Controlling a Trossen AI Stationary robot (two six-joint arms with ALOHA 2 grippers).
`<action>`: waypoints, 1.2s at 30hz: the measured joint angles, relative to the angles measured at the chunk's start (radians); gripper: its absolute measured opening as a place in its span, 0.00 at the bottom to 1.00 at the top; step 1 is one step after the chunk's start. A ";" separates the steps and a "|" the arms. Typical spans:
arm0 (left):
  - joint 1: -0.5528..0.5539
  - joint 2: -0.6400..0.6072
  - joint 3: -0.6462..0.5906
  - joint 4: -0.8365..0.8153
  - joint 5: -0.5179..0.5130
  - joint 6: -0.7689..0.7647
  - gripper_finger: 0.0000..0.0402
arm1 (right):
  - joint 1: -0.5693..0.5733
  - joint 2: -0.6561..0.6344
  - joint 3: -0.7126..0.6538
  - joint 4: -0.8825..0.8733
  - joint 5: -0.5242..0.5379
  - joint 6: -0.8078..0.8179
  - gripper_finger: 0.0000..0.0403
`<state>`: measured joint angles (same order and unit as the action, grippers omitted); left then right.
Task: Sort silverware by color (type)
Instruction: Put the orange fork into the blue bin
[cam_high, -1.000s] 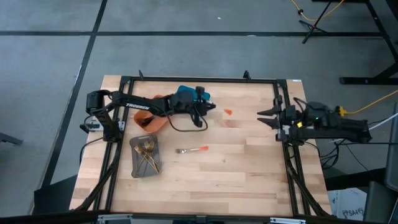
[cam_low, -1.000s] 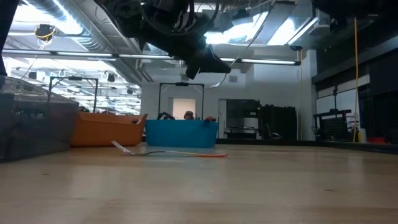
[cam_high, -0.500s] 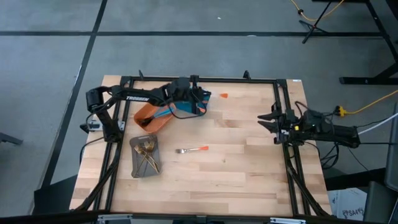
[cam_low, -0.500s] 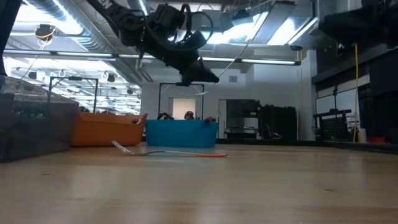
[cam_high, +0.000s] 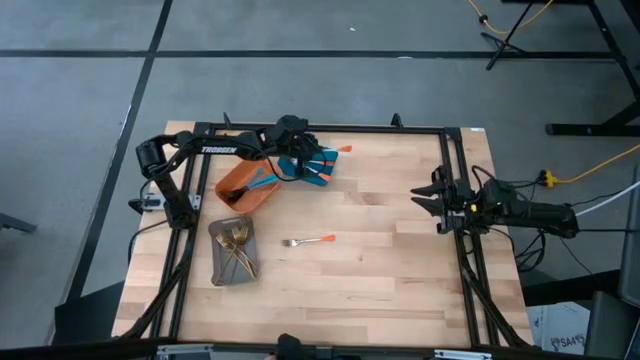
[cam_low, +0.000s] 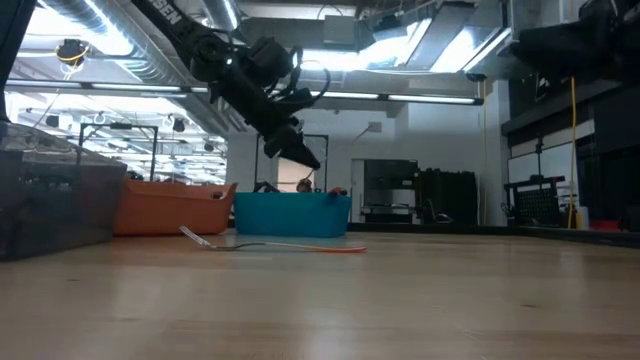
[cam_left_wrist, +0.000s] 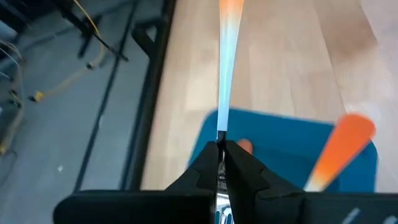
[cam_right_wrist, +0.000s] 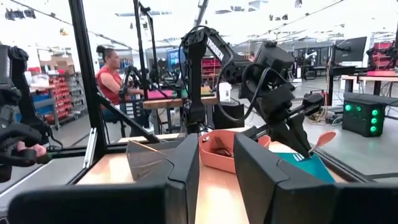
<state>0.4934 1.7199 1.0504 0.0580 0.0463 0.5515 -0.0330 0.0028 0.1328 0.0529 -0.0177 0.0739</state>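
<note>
My left gripper (cam_high: 322, 157) hangs over the blue tray (cam_high: 300, 168) at the far edge, shut on an orange-tipped utensil (cam_high: 343, 150). The left wrist view shows the same gripper (cam_left_wrist: 221, 146) with that tray (cam_left_wrist: 280, 134) below it. An orange-handled fork (cam_high: 310, 241) lies flat at mid-table, also seen in the low view as the fork (cam_low: 270, 246). Gold silverware (cam_high: 237, 248) lies in the grey tray (cam_high: 222, 272). My right gripper (cam_high: 428, 196) waits, open, at the table's right edge. My left gripper pinches the utensil's thin shaft (cam_left_wrist: 221, 132) between its two fingertips. The utensil runs on in line with the fingers, and its orange end (cam_left_wrist: 231, 11) sticks out ahead of them. It is lifted clear above the blue tray. What lies behind the fingertips is hidden.
The orange tray (cam_high: 240, 188) sits beside the blue tray, toward the left edge, with utensils inside. Orange handles (cam_high: 318, 177) show in the blue tray. A black frame (cam_high: 455, 150) borders the table. Bare wood lies across the near and right parts. A person (cam_right_wrist: 112, 71) stands in the room beyond.
My left gripper has moved a little toward the far edge and the left, carrying the orange-tipped utensil, and now hangs over the blue tray. It has stayed shut on the utensil. The fork on the table has not moved.
</note>
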 joint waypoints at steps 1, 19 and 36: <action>0.000 0.000 0.000 -0.017 0.000 0.000 0.02 | 0.000 0.000 -0.021 0.028 0.001 0.005 0.23; -0.001 0.089 0.000 -0.162 0.036 0.004 0.02 | 0.000 0.006 -0.125 -0.023 0.059 0.053 0.23; -0.001 0.090 0.000 -0.166 -0.056 -0.001 0.13 | 0.000 0.010 -0.125 -0.031 0.053 0.056 0.23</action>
<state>0.4927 1.8099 1.0504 -0.1078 -0.0101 0.5503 -0.0330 0.0132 0.0078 0.0216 0.0357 0.1295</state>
